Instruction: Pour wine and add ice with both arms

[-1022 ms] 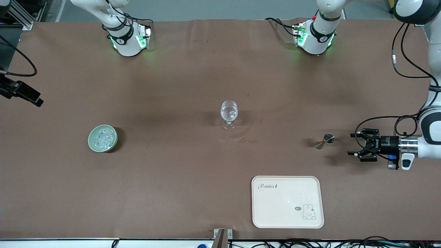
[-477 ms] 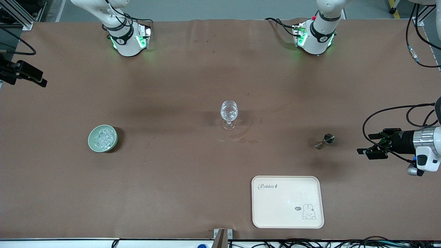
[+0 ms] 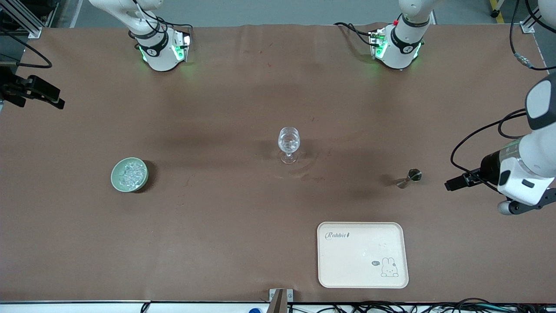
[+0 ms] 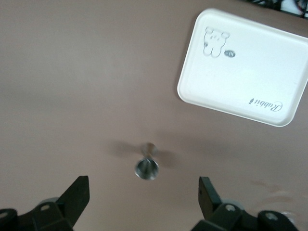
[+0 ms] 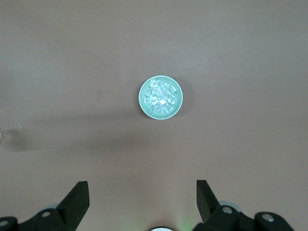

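Now both jaws gape wide (neither holding anything), left gripper beside the jigger, right gripper over the ice bowl, glass mid-desk, stage unclear.

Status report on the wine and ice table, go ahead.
Left gripper open, up over the table's left-arm end by the jigger. Right gripper open, high above the ice bowl. Wine glass upright mid-table, nothing around it.
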### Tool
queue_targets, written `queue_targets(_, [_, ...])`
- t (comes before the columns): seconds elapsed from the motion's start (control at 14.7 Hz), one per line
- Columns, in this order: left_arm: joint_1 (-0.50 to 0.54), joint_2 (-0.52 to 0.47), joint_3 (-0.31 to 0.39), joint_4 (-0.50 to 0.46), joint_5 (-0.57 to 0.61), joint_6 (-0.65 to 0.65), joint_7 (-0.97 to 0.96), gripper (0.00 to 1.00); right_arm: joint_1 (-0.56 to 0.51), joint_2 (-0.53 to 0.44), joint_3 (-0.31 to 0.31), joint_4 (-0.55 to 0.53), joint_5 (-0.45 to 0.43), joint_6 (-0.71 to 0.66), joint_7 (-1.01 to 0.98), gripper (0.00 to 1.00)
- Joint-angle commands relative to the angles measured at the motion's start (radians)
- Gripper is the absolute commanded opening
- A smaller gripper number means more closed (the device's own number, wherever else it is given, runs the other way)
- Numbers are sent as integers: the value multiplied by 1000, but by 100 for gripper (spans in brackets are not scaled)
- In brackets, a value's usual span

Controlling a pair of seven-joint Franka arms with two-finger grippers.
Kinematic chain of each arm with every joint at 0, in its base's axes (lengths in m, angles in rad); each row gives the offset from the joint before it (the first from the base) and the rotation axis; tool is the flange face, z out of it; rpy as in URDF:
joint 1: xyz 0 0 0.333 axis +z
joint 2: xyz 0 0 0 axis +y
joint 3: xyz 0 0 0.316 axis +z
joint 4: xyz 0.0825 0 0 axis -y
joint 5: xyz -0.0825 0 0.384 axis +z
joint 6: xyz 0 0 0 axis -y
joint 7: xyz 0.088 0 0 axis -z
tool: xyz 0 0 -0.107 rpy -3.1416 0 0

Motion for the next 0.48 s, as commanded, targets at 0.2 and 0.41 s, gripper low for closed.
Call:
queue_targets(0.2, [16, -105, -51, 5, 53, -7, 240, 100, -3, -28, 2, -31, 11, 36, -48, 99])
queue_targets(0.41, [7, -175, -74, 3, 32, -13, 272, 100, -6, -28, 1, -31, 13, 36, -82, 99])
